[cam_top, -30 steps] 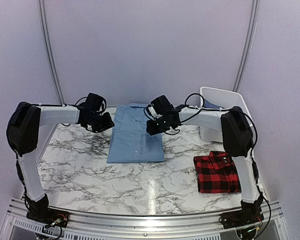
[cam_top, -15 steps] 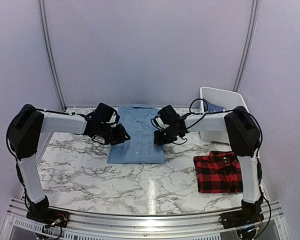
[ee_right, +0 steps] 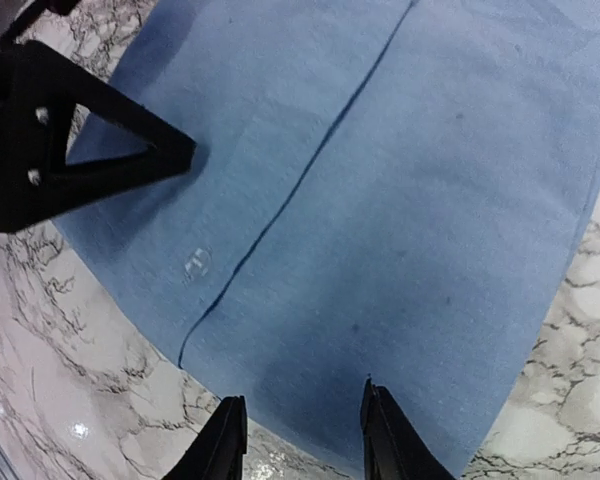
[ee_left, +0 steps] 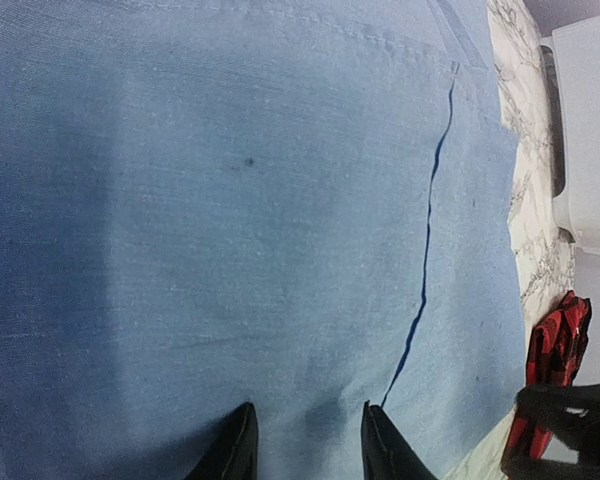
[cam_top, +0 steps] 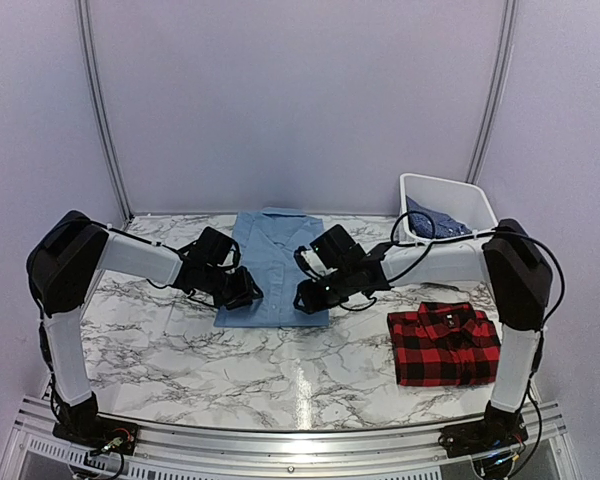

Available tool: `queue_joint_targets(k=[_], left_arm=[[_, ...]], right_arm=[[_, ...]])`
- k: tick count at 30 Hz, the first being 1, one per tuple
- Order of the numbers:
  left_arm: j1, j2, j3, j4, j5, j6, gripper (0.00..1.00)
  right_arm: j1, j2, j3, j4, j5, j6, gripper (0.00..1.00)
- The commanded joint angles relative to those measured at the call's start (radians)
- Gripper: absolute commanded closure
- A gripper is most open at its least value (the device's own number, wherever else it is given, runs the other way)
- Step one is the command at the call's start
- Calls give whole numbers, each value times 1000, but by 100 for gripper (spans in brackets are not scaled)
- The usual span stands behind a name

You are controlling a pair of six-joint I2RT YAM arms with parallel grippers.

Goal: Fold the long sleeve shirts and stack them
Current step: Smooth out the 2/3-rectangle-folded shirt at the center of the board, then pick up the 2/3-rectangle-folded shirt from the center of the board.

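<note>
While the light blue shirt (cam_top: 272, 268) lies half-folded, the folded plaid shirt (cam_top: 442, 343) sits well to its right, unstacked, and a darker blue shirt (cam_top: 435, 218) waits in the white bin (cam_top: 477, 205) beyond. The left gripper (ee_left: 307, 425) and right gripper (ee_right: 302, 400), jaws parted and empty, flank its near hem.

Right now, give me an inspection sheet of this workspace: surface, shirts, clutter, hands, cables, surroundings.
Surface: marble-pattern table.
Job's things: blue shirt flat as a rectangle, far centre; plaid shirt folded, near right; dark blue shirt lying in the bin.
Clutter: white bin at far right; nothing else seen.
Hands: left hand and right hand both open, low over the blue shirt's near edge, one toward each corner.
Cables: black cables loop off both wrists.
Surroundings: pale walls; metal rail at the near edge.
</note>
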Motion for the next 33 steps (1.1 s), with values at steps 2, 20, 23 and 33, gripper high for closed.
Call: queue_joint_targets(k=[2,20,23,33], left_arm=[[0,-2,-10,-13,-48,-2,63],[9,-215,-56,-165,-108,97,60],[27,-264,-120,-187,-101,100,60],[51,-347,-277,-201,-80,111,63]], right_arm=[[-8,-3,-124,54,-35,62,65],[-80,-178,-292,57,-46,87,64],[-83,-183,-305,65,-71,95,64],[-93,-168,-342,113,-135,117,65]])
